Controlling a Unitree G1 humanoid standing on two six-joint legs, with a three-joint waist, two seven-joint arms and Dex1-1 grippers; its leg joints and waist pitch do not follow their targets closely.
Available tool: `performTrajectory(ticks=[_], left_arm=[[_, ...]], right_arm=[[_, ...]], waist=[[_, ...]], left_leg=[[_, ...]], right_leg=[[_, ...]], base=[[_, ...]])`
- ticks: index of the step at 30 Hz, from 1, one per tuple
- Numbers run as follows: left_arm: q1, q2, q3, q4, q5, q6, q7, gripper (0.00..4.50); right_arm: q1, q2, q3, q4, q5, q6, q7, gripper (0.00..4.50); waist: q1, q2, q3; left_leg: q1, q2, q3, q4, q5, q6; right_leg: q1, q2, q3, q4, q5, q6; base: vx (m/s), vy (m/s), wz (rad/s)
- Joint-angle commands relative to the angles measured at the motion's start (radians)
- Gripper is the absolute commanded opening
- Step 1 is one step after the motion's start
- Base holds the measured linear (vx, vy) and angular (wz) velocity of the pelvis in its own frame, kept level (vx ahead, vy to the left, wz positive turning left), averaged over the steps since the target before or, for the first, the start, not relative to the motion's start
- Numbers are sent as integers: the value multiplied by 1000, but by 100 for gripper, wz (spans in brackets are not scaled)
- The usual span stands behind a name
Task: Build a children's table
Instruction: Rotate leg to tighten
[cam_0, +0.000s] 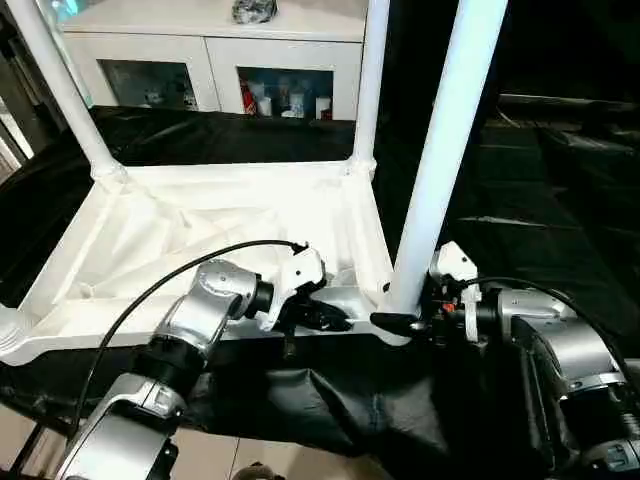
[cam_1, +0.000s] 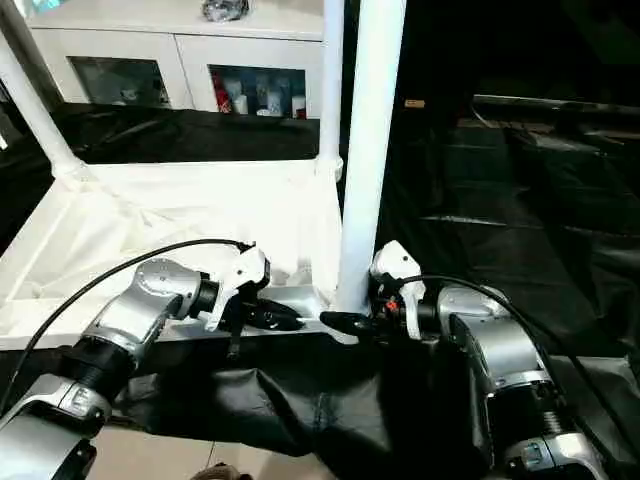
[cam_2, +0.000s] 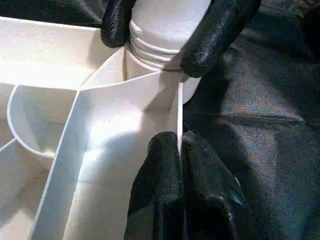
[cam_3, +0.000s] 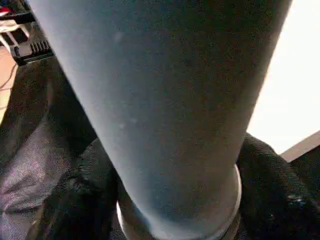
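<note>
Black cloth backs right tool clasping cropped leg; left tool pinches tabletop rim.

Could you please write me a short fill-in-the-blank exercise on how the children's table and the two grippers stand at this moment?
1. The tabletop lies with its ribbed underside facing ____.
2. The right gripper has its fingers on either side of the base of a white ____, where it enters the near corner socket.
3. The left gripper is shut on the tabletop's thin ____.
4. The work table is draped in a ____ cloth.

Missing words: up; leg; rim; black
</note>
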Motion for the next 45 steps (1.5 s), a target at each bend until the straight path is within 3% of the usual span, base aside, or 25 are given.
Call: performTrajectory(ticks=[1, 6, 9, 11, 14, 15, 17, 18, 21, 24, 25, 28, 29, 31, 36, 37, 40, 42, 45], left_arm=[[-13, -29, 15, -59, -81, -14, -31, 0], [-19, -47, 21, -52, -66, -7, 27, 0], [-80, -103, 49, 55, -23, -36, 191, 0], [-94, -116, 55, 79, -13, -42, 229, 0], [-129, -149, 69, 128, -4, -44, 304, 0], [-170, -192, 82, 179, 8, -38, 406, 0], [-195, -226, 91, 211, 15, -32, 484, 0], [-203, -238, 94, 221, 16, -30, 508, 0], [-217, -257, 94, 251, 22, -42, 543, 0], [-222, -267, 89, 268, 23, -65, 526, 0], [-222, -267, 88, 267, 23, -67, 524, 0], [-220, -255, 90, 277, 22, -87, 496, 0], [-215, -249, 88, 275, 22, -93, 481, 0], [-192, -228, 75, 251, 8, -110, 420, 0], [-164, -208, 66, 212, -12, -113, 340, 0], [-141, -187, 56, 177, -26, -108, 274, 0], [-108, -155, 39, 128, -44, -101, 179, 0], [-93, -135, 26, 108, -43, -92, 137, 0], [-81, -119, 20, 90, -47, -82, 104, 0]], right_arm=[[9, 10, 34, -27, 13, 14, 26, 277], [10, 46, 28, -9, -1, -1, -31, 272], [-10, 112, 5, 78, -48, -39, -181, 272], [-16, 128, -2, 98, -57, -48, -218, 272], [-34, 177, -24, 143, -67, -41, -320, 271], [-59, 232, -50, 193, -79, -38, -442, 270], [-91, 286, -84, 250, -93, -32, -586, 270], [-105, 307, -97, 273, -99, -32, -646, 270], [-133, 348, -120, 327, -115, -50, -752, 270], [-135, 378, -102, 322, -118, -95, -708, 270], [-134, 379, -101, 319, -117, -96, -702, 326], [-130, 373, -107, 296, -92, -97, -639, 346], [-123, 359, -94, 282, -95, -104, -607, 346], [-103, 311, -53, 245, -101, -132, -529, 381], [-85, 269, -39, 214, -94, -150, -458, 386], [-65, 233, -32, 170, -73, -144, -381, 386], [-33, 182, -20, 100, -41, -122, -263, 386], [-22, 154, -12, 80, -38, -120, -217, 386], [-16, 134, -9, 70, -31, -114, -185, 386]], waist=[[-4, -27, -57], [-4, -27, -58], [-13, -26, -57], [-14, -28, -58], [-20, -26, -58], [-21, -18, -60], [-30, -23, -62], [-35, -19, -64], [-38, -20, -64], [-35, -19, -65], [-35, -20, -65], [-36, -19, -63], [-36, -24, -63], [-32, -23, -62], [-31, -26, -59], [-32, -26, -59], [-25, -26, -59], [-22, -26, -59], [-15, -24, -58]], left_leg=[[7, 56, -14, -73, -226, 59], [5, 56, -15, -73, -211, 58], [9, 48, -14, -72, -231, 42], [7, 49, -18, -74, -231, 32], [8, 47, -16, -74, -230, 39], [7, 47, -17, -72, -210, 38], [6, 46, -19, -73, -200, 25], [6, 45, -18, -71, -197, 22], [3, 42, -15, -69, -181, 46], [3, 42, -14, -68, -175, 59], [3, 43, -14, -69, -176, 62], [3, 44, -15, -69, -188, 70], [3, 44, -14, -70, -188, 71], [3, 45, -14, -69, -188, 78], [1, 48, -15, -71, -198, 83], [5, 48, -14, -71, -208, 80], [1, 53, -15, -72, -203, 92], [2, 54, -13, -71, -200, 100], [6, 56, -13, -72, -225, 81]], right_leg=[[49, -75, 54, -82, -366, -175], [49, -75, 54, -81, -353, -174], [44, -73, 52, -89, -388, -164], [51, -75, 50, -88, -406, -153], [46, -72, 52, -89, -380, -156], [48, -73, 53, -86, -352, -164], [52, -71, 50, -81, -323, -176], [52, -71, 50, -80, -301, -185], [54, -71, 51, -79, -261, -194], [58, -71, 50, -79, -253, -193], [58, -70, 50, -78, -250, -193], [58, -70, 50, -79, -252, -196], [59, -71, 50, -80, -255, -195], [59, -72, 50, -80, -267, -193], [60, -74, 50, -82, -301, -189], [57, -74, 50, -86, -328, -186], [61, -73, 52, -81, -306, -184], [56, -71, 52, -80, -303, -188], [51, -74, 53, -84, -345, -189]], base=[[0, 0, 0], [0, 0, 0], [0, 0, 0], [0, 0, 0], [0, 0, 0], [0, 0, 0], [0, 0, 0], [0, 0, 0], [0, 0, 0], [0, 0, 0], [0, 0, 0], [0, 0, 0], [0, 0, 0], [0, 0, 0], [0, 0, 0], [0, 0, 0], [0, 0, 0], [0, 0, 0], [0, 0, 0]])
